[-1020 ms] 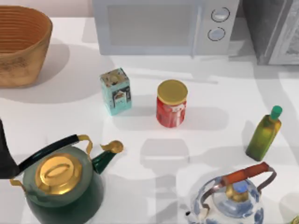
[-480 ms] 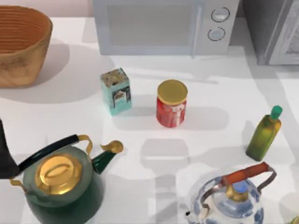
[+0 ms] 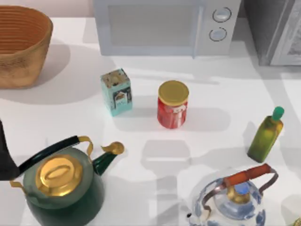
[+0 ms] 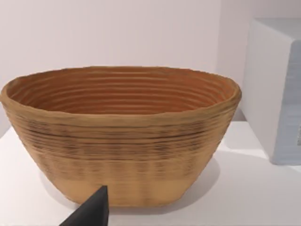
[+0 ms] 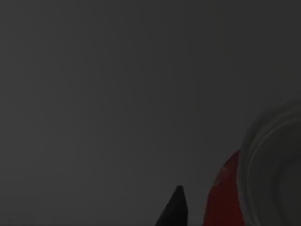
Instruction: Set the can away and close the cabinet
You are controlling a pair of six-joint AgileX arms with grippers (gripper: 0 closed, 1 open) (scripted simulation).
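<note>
Top view: a gold-lidded jar is seen upright mid-table, well apart from the cabinet (image 3: 275,33) at the far right corner. Stowing and closing are judged outstanding; the door is possibly ajar. Label print cannot be read. Right wrist view is dark. For left gripper (image 4: 91,213) and right gripper (image 5: 175,207), open or closed cannot be told.

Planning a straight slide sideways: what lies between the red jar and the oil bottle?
Nothing: in the top view the stretch of table between the red jar and the oil bottle is bare.
</note>
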